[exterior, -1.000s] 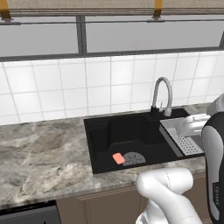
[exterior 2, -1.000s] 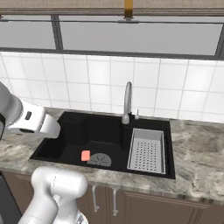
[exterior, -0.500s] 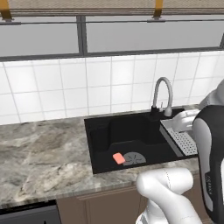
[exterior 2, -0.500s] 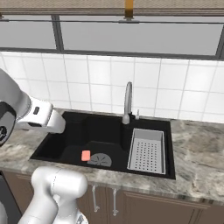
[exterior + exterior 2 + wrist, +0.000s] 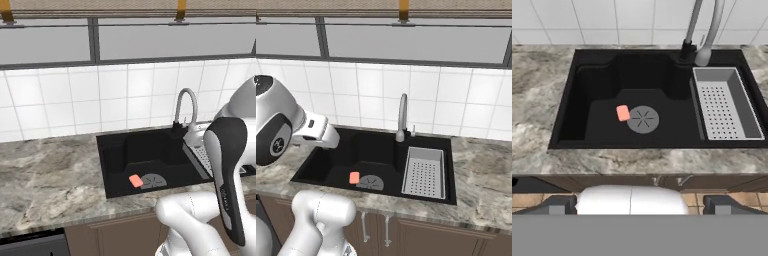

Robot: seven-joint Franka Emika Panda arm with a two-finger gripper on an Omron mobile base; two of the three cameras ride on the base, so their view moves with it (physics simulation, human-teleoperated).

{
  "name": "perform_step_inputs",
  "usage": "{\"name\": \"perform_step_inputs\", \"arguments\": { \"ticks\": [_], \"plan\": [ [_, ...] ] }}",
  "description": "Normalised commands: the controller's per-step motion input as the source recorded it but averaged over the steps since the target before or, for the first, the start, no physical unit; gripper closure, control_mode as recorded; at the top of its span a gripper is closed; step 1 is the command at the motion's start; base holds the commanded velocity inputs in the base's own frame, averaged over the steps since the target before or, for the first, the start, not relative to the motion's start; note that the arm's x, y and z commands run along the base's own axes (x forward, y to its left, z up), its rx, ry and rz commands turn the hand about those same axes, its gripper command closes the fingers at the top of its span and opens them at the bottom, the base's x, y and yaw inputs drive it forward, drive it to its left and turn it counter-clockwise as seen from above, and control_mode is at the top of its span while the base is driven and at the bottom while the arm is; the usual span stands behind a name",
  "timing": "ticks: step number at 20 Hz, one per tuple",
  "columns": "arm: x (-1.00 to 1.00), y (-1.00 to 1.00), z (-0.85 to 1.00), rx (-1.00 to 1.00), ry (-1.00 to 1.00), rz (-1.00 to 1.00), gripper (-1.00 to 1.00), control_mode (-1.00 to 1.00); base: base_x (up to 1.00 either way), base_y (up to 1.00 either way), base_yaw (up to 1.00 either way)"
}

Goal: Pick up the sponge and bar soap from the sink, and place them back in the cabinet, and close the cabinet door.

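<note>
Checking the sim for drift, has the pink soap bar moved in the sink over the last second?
No. The bar soap lies on the sink floor just left of the round drain, the same spot against the drain as before.

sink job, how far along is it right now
The bar soap lies on the floor of the sink, just beside the round drain, and nothing grips it. The gripper looks down on the basin from well above, apparently wide open. No sponge lies in the basin. Soap pickup, stowing and door closing remain.
</note>
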Motion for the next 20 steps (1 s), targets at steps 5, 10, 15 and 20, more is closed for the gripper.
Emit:
{"name": "perform_step_inputs", "arguments": {
  "ticks": [5, 10, 15, 20],
  "plan": [
    [0.14, 0.07, -0.20, 0.00, 0.09, 0.00, -1.00, -1.00, 0.00, 0.00, 0.00],
    [0.17, 0.07, -0.30, 0.00, 0.09, 0.00, -1.00, -1.00, 0.00, 0.00, 0.00],
    [0.20, 0.05, -0.32, 0.00, 0.08, 0.00, -1.00, -1.00, 0.00, 0.00, 0.00],
    [0.15, 0.00, -0.30, 0.03, 0.04, 0.00, -1.00, -1.00, 0.00, 0.00, 0.00]
  ]
}}
